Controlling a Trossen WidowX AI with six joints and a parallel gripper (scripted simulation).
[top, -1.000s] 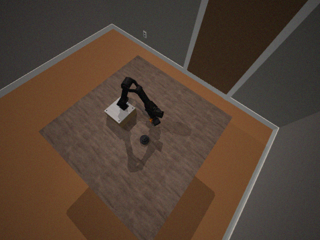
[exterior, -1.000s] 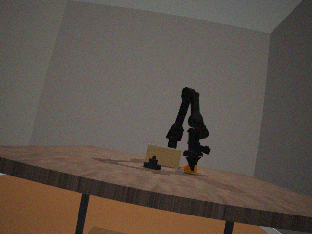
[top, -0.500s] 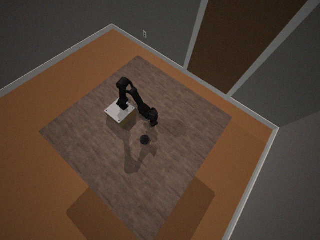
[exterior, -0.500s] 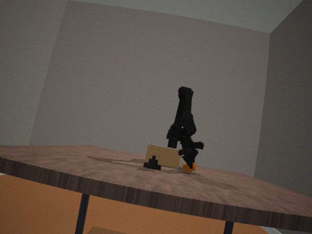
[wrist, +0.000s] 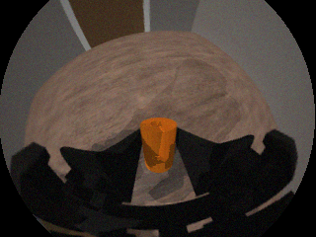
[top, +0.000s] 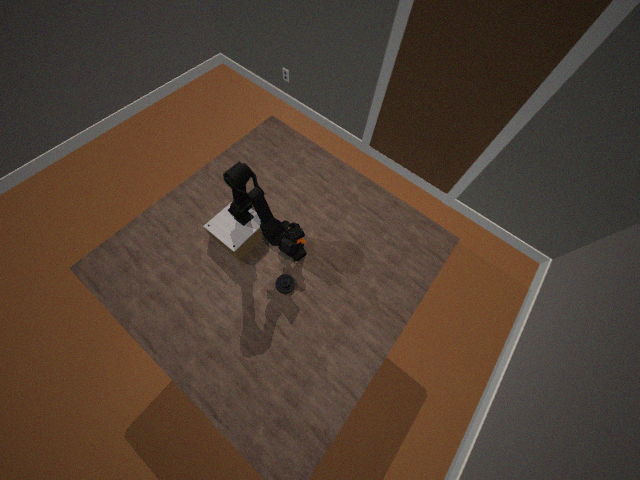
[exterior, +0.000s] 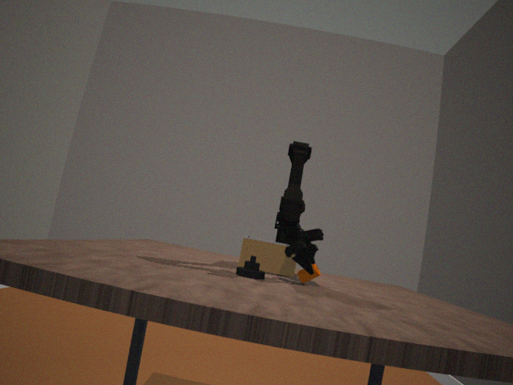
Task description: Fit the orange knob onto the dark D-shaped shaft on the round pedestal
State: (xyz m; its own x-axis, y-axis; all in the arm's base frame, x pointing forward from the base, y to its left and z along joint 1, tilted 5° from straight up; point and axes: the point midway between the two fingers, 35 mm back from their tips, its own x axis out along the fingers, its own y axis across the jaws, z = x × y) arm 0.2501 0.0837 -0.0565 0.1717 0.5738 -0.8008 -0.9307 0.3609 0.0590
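The orange knob is between the fingertips of my gripper, which is shut on it. In the exterior view the knob is tilted, low over the table; whether its lower edge touches the table I cannot tell. In the wrist view one round end of the knob faces up the frame. The dark round pedestal stands on the table with its shaft upright and bare. The gripper is off to one side of it. The shaft's flat side cannot be seen.
The arm's base stands on a pale box behind the pedestal, on the wooden table. Shadows of the arm fall around the pedestal.
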